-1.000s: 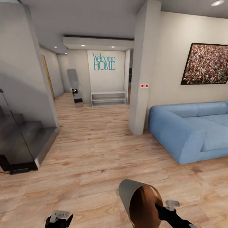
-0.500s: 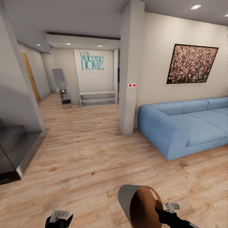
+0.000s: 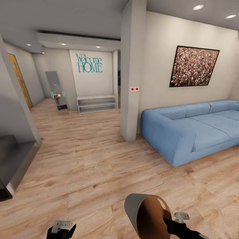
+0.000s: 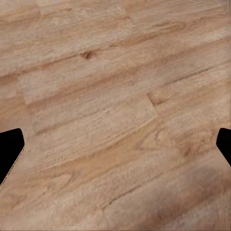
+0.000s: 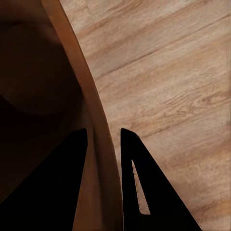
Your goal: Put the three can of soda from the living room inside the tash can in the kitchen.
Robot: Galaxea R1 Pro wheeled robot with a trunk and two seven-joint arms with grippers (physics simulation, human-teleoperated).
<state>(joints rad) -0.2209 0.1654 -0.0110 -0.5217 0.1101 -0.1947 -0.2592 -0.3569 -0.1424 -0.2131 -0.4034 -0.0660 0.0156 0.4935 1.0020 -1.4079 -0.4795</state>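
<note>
Currently the robot is standing on the light wood floor (image 3: 96,159) of the living room, facing a blue sofa (image 3: 192,127), a square pillar (image 3: 131,73), a framed picture (image 3: 193,66) and, further off, a wall lettered "Welcome HOME" (image 3: 89,63) above a low white shelf (image 3: 97,103). Low in the head view, the right end effector (image 3: 167,222) is gripping the tash can (image 3: 146,214) by its rim, and the can is lying tilted so that its copper-brown inside is facing the camera. In the right wrist view the two dark fingers (image 5: 137,192) are pinching the rim wall (image 5: 98,159) between them, one inside and one outside. The left end effector (image 3: 59,230) is hanging low beside it, holding nothing; the left wrist view is showing its fingertips (image 4: 10,149) spread wide over bare floorboards. No soda can is visible on the floor or in what shows of the can's interior. Judging from this, the task is looking early: the container is being carried, while the cans and the kitchen are yet to be reached.
</note>
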